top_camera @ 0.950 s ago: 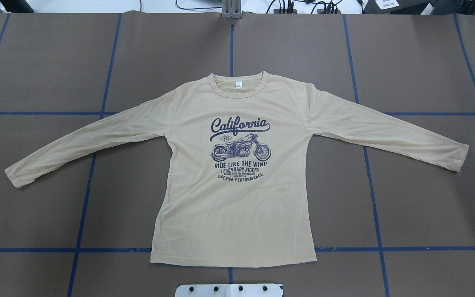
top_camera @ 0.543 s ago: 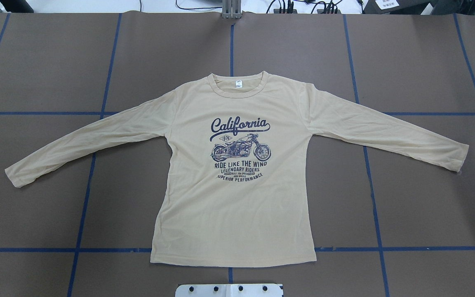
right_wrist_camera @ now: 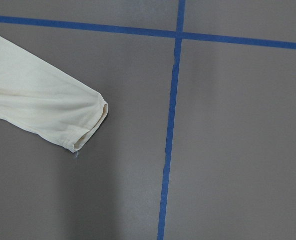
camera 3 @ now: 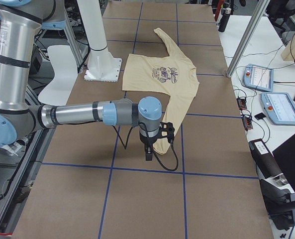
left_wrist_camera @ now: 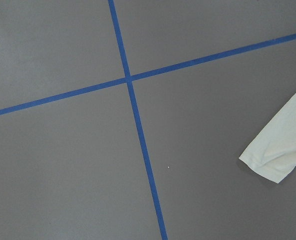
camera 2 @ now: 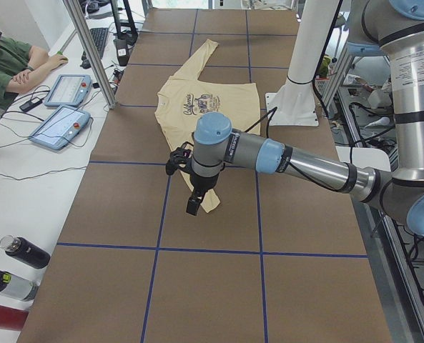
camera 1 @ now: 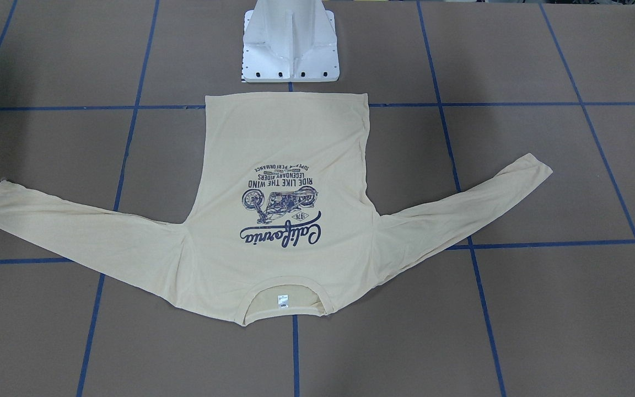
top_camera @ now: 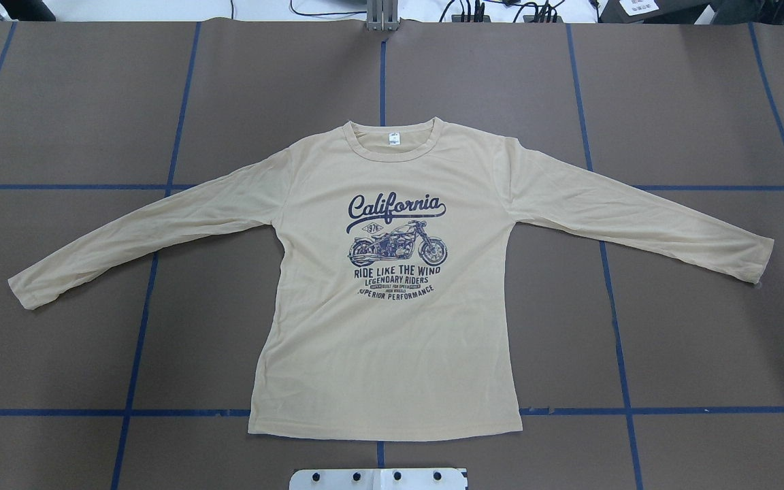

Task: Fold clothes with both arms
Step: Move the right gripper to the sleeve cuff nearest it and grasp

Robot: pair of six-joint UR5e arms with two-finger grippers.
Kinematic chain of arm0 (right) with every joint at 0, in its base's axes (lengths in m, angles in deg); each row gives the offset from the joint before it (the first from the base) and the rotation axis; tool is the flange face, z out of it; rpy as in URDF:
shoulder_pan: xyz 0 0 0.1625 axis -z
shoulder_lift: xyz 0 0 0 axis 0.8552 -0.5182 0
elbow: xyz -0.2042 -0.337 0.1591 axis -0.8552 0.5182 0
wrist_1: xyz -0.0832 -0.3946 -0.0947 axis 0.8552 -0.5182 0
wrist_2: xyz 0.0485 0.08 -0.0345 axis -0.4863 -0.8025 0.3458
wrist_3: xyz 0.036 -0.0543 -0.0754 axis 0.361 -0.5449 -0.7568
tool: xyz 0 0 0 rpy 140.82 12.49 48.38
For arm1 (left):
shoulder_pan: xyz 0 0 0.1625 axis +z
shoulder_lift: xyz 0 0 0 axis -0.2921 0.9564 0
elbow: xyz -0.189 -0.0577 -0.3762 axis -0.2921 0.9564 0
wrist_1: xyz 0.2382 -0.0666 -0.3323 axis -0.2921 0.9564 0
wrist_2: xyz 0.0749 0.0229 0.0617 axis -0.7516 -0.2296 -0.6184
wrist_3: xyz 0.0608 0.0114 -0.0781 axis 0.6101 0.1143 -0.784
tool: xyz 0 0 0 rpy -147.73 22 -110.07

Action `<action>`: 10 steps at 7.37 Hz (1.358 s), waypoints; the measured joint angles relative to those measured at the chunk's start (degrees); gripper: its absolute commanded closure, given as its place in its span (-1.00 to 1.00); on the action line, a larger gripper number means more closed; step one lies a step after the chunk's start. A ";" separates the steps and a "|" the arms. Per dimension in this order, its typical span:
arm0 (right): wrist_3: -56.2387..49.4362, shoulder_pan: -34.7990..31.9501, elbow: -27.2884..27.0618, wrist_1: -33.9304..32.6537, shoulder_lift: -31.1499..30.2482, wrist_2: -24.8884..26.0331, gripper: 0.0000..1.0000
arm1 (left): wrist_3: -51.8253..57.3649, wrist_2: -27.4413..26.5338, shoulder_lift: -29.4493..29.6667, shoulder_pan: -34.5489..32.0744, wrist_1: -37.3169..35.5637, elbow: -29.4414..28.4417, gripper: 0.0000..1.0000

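At the centre of the overhead frame, the pale cream-yellow long-sleeved T-shirt (top_camera: 392, 340) lies flat and print up on the brown paper-covered table (top_camera: 705, 327). Its body axis runs top to bottom, collar toward the top edge, with the sleeves splayed left and right. Each arm hangs nearest its own sleeve end: the left cuff (left_wrist_camera: 275, 160) sits at the lower right of the left wrist view and the right cuff (right_wrist_camera: 85, 120) at the left of the right wrist view. Whether the black left gripper (camera 2: 194, 204) and black right gripper (camera 3: 148, 152) are open I cannot tell; neither touches cloth.
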 measured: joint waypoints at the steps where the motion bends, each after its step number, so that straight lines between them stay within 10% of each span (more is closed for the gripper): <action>1: 0.14 0.88 0.22 1.49 0.96 -0.10 -1.00 | 1.62 -0.13 0.47 -0.03 2.16 -0.30 -1.00; 4: 7.43 6.80 3.29 11.48 1.16 0.00 -1.00 | 2.57 -0.36 3.28 -0.07 5.76 -1.22 -1.00; 6: 19.95 11.99 10.42 29.29 0.80 0.60 -0.96 | 2.64 -0.06 4.31 -0.07 6.46 -1.67 -1.00; 10: 37.63 21.26 23.81 56.68 1.29 7.18 -0.14 | 2.75 0.06 4.45 -0.06 6.57 -1.99 -1.00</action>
